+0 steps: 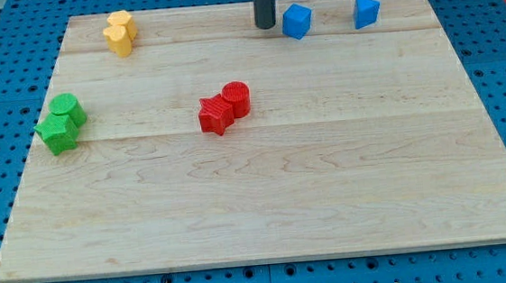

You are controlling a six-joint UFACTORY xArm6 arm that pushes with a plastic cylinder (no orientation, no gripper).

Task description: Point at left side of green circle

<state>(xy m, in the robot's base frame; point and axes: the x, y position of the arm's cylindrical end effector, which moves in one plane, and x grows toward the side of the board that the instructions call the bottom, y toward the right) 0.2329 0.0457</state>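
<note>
The green circle (68,108) sits near the board's left edge, touching a green star (57,132) just below and left of it. My tip (266,25) is at the view's top centre, far to the right of the green circle and just left of a blue block (296,21).
A second blue block (366,11) lies at the top right. A yellow block (120,33) sits at the top left. A red circle (237,98) touches a red star (216,115) in the middle. The wooden board (267,204) rests on a blue pegboard.
</note>
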